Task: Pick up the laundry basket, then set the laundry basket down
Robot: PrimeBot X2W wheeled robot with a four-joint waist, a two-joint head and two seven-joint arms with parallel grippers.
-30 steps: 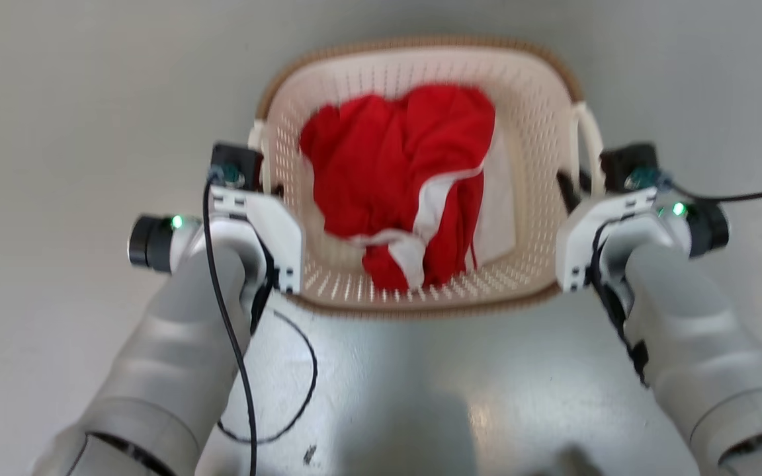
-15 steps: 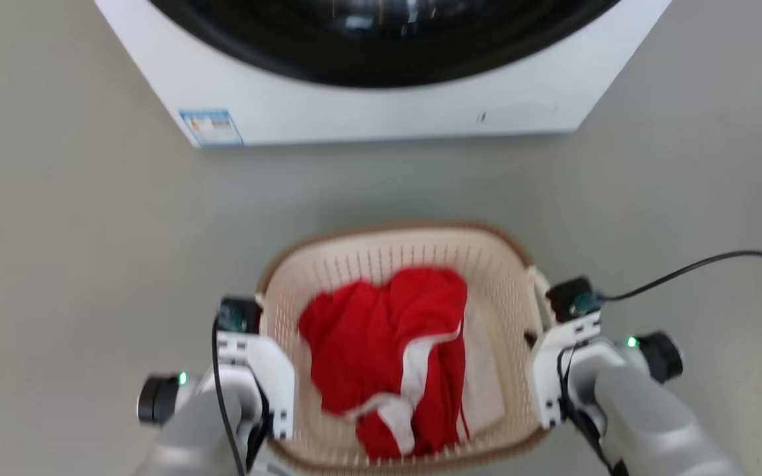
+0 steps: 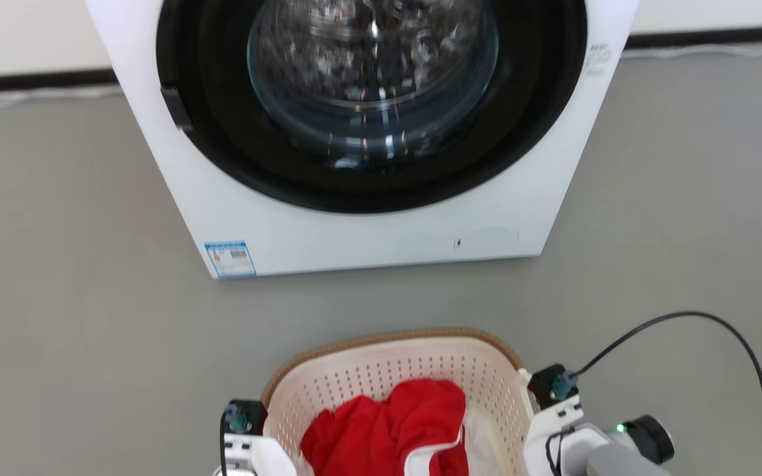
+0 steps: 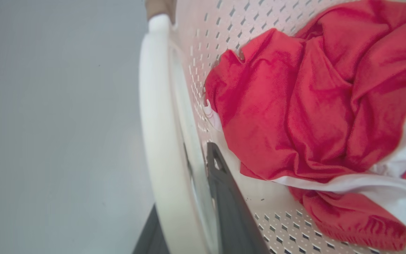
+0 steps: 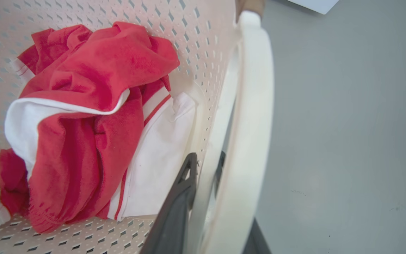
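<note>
Laundry basket (image 3: 381, 380) near washer (image 3: 354, 248), grey floor (image 3: 57, 311)

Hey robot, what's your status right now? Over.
Left gripper shut on left handle, right gripper on right handle. Laundry basket gripped, red clothes inside; lifted or not, can't tell. Washer ahead, floor gap between.

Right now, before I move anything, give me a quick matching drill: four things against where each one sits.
Things: 1 washer; 2 red garment; 3 black cable; 4 left claw.
Places: A inside the laundry basket; B astride a white basket handle; C looping out at the right; D beyond the basket.
Pairs: 1-D, 2-A, 3-C, 4-B.
</note>
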